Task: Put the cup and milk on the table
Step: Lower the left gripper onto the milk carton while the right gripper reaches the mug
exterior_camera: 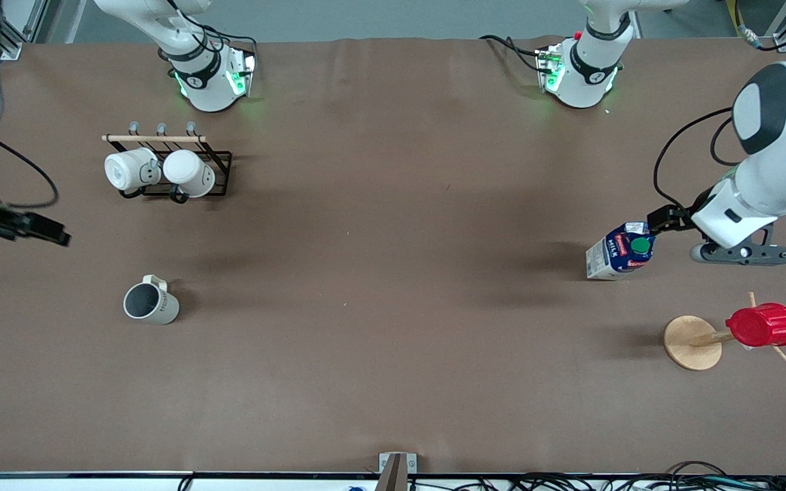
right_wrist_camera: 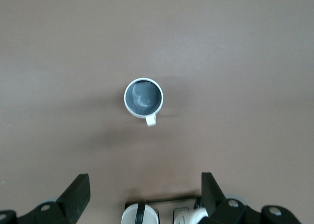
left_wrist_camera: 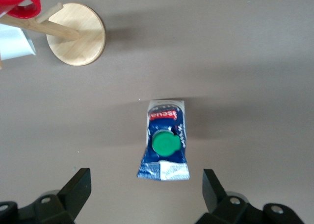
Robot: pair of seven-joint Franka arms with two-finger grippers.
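Both pairs of fingers are spread wide and pinch nothing. In the left wrist view the left gripper (left_wrist_camera: 145, 197) hangs above the milk (left_wrist_camera: 164, 143), one finger (left_wrist_camera: 78, 187) to each side of the carton with bare desk (left_wrist_camera: 245, 62) showing between; in the right wrist view the right gripper (right_wrist_camera: 145, 197) hangs well above the cup (right_wrist_camera: 143, 97) in the same way. The milk (exterior_camera: 621, 251) stands upright on the desk toward the left arm's end, its green cap up, and the cup (exterior_camera: 151, 302) stands upright toward the right arm's end, mouth up, handle turned toward the black rack (exterior_camera: 175, 170) that holds two white mugs. Judging from this, both things already rest on the desk, so the main risk is upsetting them. If the left arm swings low as it pulls away, a finger could clip the cap and tip the carton, which looks tall for its narrow base. The red cup (exterior_camera: 763, 325) on its wooden peg stand (exterior_camera: 690, 343) is near the milk and nearer the front camera; a wide sweep that way could knock it off. On the right, a careless drop could strike the cup's rim, or a swing toward the base could snag the rack.
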